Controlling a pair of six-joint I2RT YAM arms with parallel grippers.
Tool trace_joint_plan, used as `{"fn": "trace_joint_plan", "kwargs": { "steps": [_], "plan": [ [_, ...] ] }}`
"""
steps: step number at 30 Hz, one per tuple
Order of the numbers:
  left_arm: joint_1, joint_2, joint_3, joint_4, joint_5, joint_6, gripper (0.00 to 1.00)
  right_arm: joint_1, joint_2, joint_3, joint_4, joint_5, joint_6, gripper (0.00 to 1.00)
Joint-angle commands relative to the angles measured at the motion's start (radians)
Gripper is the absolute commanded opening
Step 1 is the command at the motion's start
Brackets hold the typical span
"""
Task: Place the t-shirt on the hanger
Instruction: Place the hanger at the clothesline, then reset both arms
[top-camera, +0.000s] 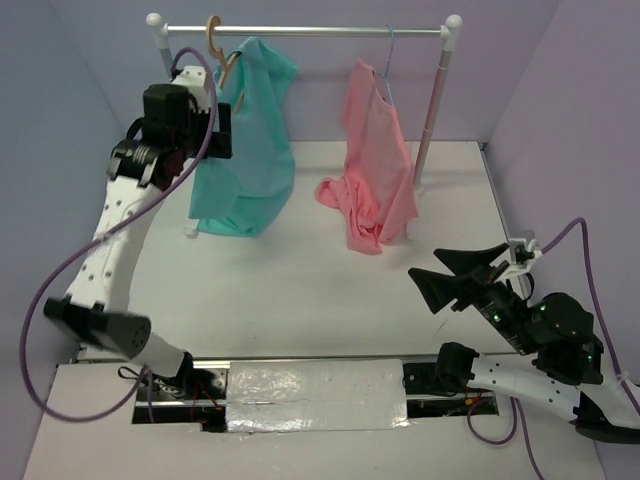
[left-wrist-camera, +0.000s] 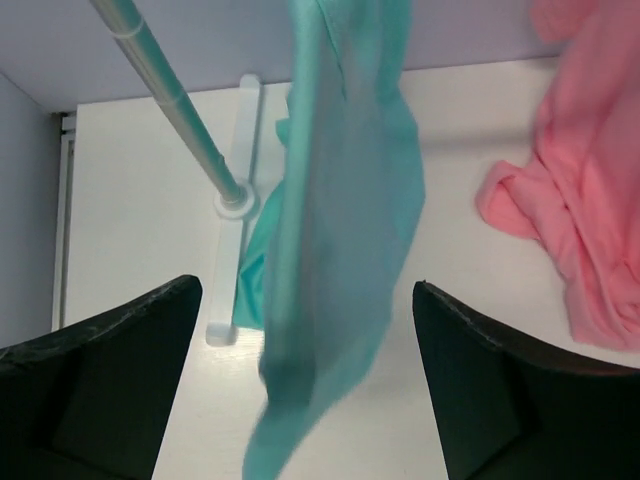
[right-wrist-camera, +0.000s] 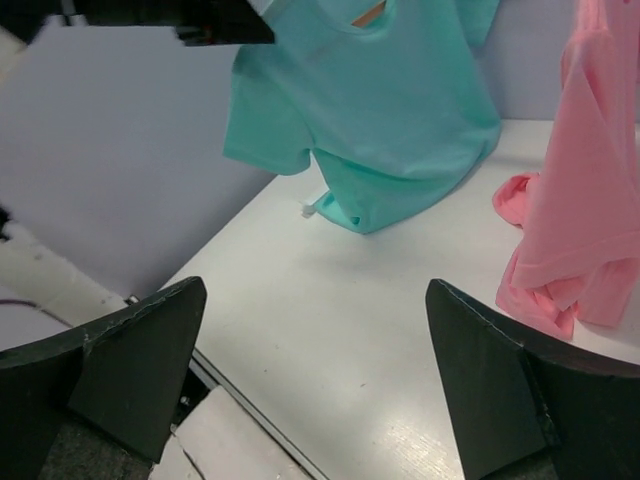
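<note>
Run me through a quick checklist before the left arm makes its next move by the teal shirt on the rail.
1. Hanger hooked over the rail: ok.
2. T-shirt hanging from the hanger: ok.
3. Both shoulders seated on the hanger: cannot tell, the cloth is bunched.
4. Left gripper jaws open, gripping nothing: ok.
5. Right gripper jaws open and apart from the clothes: ok.
6. Pink shirt apart from the t-shirt: ok.
</note>
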Motion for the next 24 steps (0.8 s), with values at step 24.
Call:
{"fn": "trace_joint_plan", "kwargs": {
  "steps": [24],
  "plan": [
    [-0.509, -0.861, -1.207, 0.728, 0.222, -0.222, 0.99, 0.005, 0.203, -0.164, 0.178, 0.154, 0.054, 1.00]
  ]
}}
